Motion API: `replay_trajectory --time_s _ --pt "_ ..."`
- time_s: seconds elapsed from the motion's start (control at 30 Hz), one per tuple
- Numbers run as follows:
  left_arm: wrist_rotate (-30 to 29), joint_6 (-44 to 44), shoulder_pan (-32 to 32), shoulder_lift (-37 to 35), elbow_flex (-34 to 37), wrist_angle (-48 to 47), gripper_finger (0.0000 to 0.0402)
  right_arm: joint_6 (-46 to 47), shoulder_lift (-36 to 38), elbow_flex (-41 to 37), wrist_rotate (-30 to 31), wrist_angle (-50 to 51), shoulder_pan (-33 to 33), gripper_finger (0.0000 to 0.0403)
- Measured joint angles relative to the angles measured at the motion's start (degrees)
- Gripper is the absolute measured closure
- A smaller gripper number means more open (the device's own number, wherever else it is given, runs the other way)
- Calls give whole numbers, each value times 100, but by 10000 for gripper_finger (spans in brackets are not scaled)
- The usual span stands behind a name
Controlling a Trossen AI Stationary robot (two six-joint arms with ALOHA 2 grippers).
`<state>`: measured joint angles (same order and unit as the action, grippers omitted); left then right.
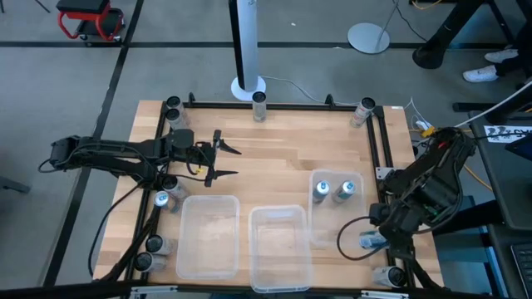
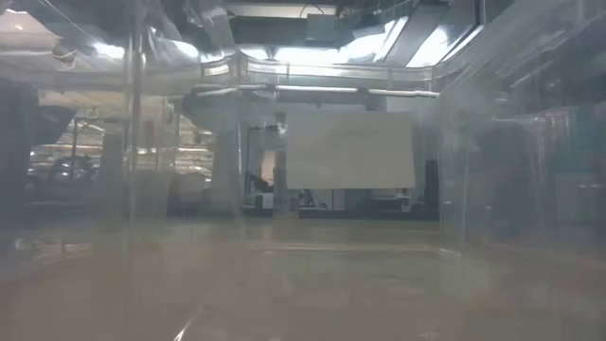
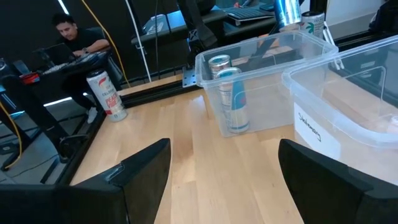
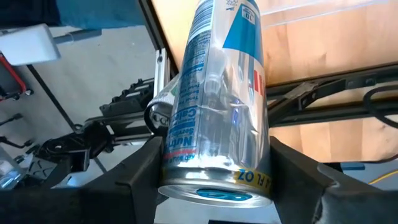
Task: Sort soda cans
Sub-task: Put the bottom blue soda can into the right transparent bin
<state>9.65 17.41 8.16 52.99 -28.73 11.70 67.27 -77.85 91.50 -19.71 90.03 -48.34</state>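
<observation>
While the right gripper (image 4: 214, 171) grips a blue-silver can (image 4: 217, 106) across its body, the key relation is can → right bin (image 1: 337, 208): the bin sits just left of the gripper, at the tabletop's (image 1: 274, 149) right side, w/ two blue-silver cans (image 1: 332, 191) already standing in it. Held can's long axis runs fwd past the fingers, top toward the wrist cam, so it looks tilted or near-horizontal, not upright; prob needs rotating before drop-in. It's at the right edge, near corner, over the frame rail. Right arm is folded back on itself off the right edge, wrist low. It's clearly the nearer arm to that bin.

Left gripper (image 1: 218, 163) hovers over bare tabletop, left-centre, wide open, holding nothing, arm stretched in from the left edge. Other cans stand on the rails: a red-white can (image 3: 107, 94) at the far-right corner, more along the left rail (image 1: 170, 112). Middle (image 1: 281, 245) and left (image 1: 208, 234) bins look empty.
</observation>
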Motion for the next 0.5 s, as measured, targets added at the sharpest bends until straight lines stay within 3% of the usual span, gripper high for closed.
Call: replay_trajectory --time_s 0.27,0.5 --pt "0 -7 1 -1 0 11 114 17 88 388 165 -19 121 172" --pt "-2 -8 0 -2 0 7 114 -718 121 424 1698 4 508 172"
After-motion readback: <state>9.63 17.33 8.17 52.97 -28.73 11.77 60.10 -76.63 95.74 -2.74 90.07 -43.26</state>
